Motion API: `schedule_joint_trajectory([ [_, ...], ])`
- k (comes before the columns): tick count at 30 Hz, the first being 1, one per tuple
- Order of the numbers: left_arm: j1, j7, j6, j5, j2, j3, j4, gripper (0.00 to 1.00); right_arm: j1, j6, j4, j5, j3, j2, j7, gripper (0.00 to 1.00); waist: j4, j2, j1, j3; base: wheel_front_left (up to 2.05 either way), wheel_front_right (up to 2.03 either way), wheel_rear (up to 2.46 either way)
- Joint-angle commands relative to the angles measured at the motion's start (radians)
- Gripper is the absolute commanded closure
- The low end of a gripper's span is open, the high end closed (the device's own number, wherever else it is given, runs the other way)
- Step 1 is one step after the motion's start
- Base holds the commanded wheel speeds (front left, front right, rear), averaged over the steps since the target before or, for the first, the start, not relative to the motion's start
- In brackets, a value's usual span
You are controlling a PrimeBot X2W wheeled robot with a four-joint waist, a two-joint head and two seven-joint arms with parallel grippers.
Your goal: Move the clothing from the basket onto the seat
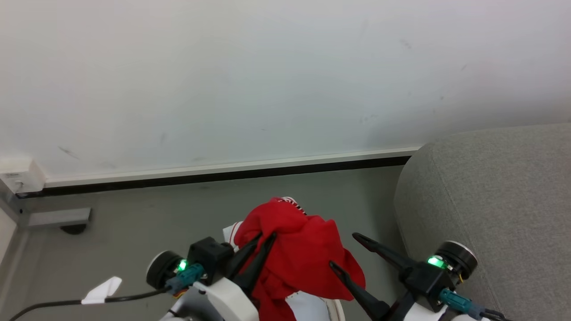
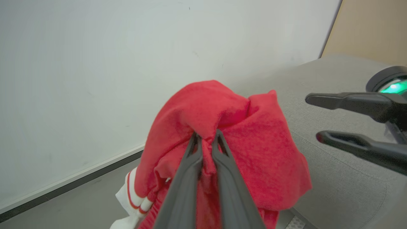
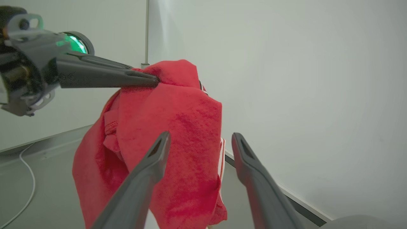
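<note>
A plain white wall (image 1: 267, 67) runs behind everything, meeting a grey floor (image 1: 134, 232) along a pale baseboard (image 1: 223, 171) with a dark strip beneath it. The big light grey seat (image 1: 490, 200) stands at the robot's right, its rounded edge close to the wall. The clothing (image 1: 303, 249) hangs in the air above the floor, beside the seat and not on it. The left gripper (image 1: 266, 236) has its fingers pressed together on a pinch of the red cloth near the top of the bundle. The rest of the cloth drapes down around them, and a white red-striped cuff (image 2: 130, 197) dangles at the lower left of the left wrist view. The right gripper (image 1: 343, 250) hangs just beside the garment with its fingers spread wide, holding nothing. A dark cable (image 1: 67, 303) with a white tag (image 1: 102, 290) runs from the left gripper's wrist through the air on the left.
</note>
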Motion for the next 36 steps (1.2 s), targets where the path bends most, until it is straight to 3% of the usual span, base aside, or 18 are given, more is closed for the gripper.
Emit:
schedule_joint_trajectory([
  [1,-0.018,0.000,-0.005,0.007,-0.006,-0.005,0.001,1.00,-0.040,-0.002,0.015,0.027,0.033,-0.009,0.009,0.00,0.008,-0.0001,-0.0001,0.004,0.00,0.00,0.00],
  [6,-0.037,0.001,-0.019,0.012,-0.020,-0.035,0.017,1.00,-0.173,-0.002,0.100,0.098,0.185,-0.006,0.026,0.00,0.022,-0.0001,-0.0001,0.008,0.00,0.00,0.00],
  [13,-0.049,0.002,-0.030,0.009,-0.035,-0.060,0.036,1.00,-0.291,-0.002,0.294,0.188,0.337,0.098,0.017,0.03,0.023,-0.0001,-0.0001,0.008,0.00,0.00,0.00],
  [15,-0.049,0.003,-0.031,0.006,-0.038,-0.065,0.042,1.00,-0.310,-0.002,0.344,0.208,0.363,0.130,0.004,1.00,0.026,-0.0001,-0.0001,0.007,0.00,0.00,0.00],
  [22,-0.047,0.000,-0.026,-0.003,-0.039,-0.071,0.061,1.00,-0.344,-0.002,0.457,0.262,0.406,0.202,-0.066,1.00,0.028,-0.0001,-0.0001,0.014,0.00,0.00,0.00],
  [30,-0.045,-0.012,-0.011,-0.001,-0.034,-0.067,0.075,1.00,-0.372,-0.002,0.505,0.282,0.408,0.218,-0.107,1.00,0.024,-0.0001,-0.0001,0.018,0.00,0.00,0.00],
  [31,-0.046,-0.019,-0.008,0.004,-0.034,-0.063,0.074,0.95,-0.374,-0.002,0.507,0.285,0.407,0.219,-0.111,1.00,0.023,-0.0001,-0.0001,0.019,0.00,0.00,0.00],
  [33,-0.045,-0.024,-0.001,0.010,-0.032,-0.065,0.081,0.67,-0.373,-0.002,0.510,0.289,0.405,0.218,-0.114,1.00,0.024,-0.0001,-0.0001,0.019,0.00,0.00,0.00],
  [35,-0.044,-0.034,0.006,0.015,-0.033,-0.064,0.085,0.00,-0.374,-0.002,0.512,0.291,0.399,0.215,-0.117,1.00,0.024,-0.0001,-0.0001,0.019,0.00,0.00,0.00],
  [36,-0.042,-0.035,0.008,0.017,-0.031,-0.064,0.087,0.00,-0.375,-0.002,0.512,0.292,0.395,0.213,-0.119,1.00,0.024,-0.0001,-0.0001,0.019,0.00,0.00,0.00],
])
